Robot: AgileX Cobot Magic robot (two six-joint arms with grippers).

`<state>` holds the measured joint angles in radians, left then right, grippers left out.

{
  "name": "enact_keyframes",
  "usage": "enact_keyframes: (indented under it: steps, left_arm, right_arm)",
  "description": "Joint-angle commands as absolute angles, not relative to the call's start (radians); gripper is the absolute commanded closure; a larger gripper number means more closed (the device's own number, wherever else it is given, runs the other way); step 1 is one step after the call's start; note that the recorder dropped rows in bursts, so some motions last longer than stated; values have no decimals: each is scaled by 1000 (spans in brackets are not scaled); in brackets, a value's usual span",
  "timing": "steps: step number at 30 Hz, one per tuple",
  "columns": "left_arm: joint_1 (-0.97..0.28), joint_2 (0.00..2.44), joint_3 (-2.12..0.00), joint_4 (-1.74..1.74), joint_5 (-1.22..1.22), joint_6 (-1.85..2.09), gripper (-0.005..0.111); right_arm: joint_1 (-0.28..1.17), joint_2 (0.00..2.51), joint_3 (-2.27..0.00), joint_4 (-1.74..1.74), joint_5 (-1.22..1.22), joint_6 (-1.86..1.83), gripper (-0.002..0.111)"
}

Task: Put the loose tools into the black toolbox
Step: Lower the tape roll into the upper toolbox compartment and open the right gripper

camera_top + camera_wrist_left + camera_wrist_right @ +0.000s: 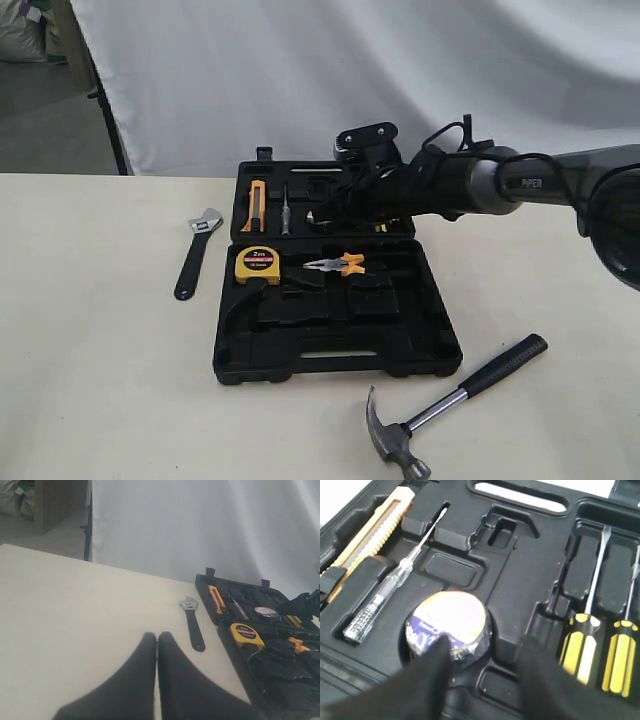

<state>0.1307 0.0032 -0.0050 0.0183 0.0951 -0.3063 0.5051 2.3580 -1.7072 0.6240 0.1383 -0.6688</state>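
"Sitting in the far half of the black toolbox [330, 368], is the tape roll [449, 622] done with?"

"It looks seated in a round hollow there. The right gripper [485, 652] hangs just over it with its fingers [420, 690] apart. One overlaps the roll's edge in the wrist view and the other is off to the side, so nothing is clamped. That step reads as finished, bar the lift clear."

"And the other loose tools?"

"Both lie on the worktop [100, 350], outside the case. The adjustable wrench [195, 257] is just beside its left edge and the claw hammer [460, 395] is near its front right corner."

"Which arm for which?"

"Probably the left gripper [157, 636] for the wrench. It hovers over bare worktop, fingers pressed together and empty, with the wrench ahead of it. It would need to spread them, come down across the black handle and carry it to a free slot. The hammer lies on the right arm's side, and the long curved recess [245, 300] in the near half looks like its place."
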Motion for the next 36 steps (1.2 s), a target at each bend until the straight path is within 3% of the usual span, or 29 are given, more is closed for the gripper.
enact_keyframes:
  steps: [1,2,3,12,36]
  left_arm:
    - [156,0,-8,23,88,-311,106]
    - [156,0,-8,23,88,-311,106]
    - [156,0,-8,23,88,-311,106]
    - [156,0,-8,23,88,-311,106]
    - [156,0,-8,23,88,-311,106]
  right_arm:
    - [505,2358,-1709,626,129,-678,99]
    - [505,2358,-1709,626,124,-678,107]
    - [505,2358,-1709,631,112,-670,108]
    - [505,2358,-1709,783,63,-670,109]
    - [584,2411,-1709,747,-109,-677,109]
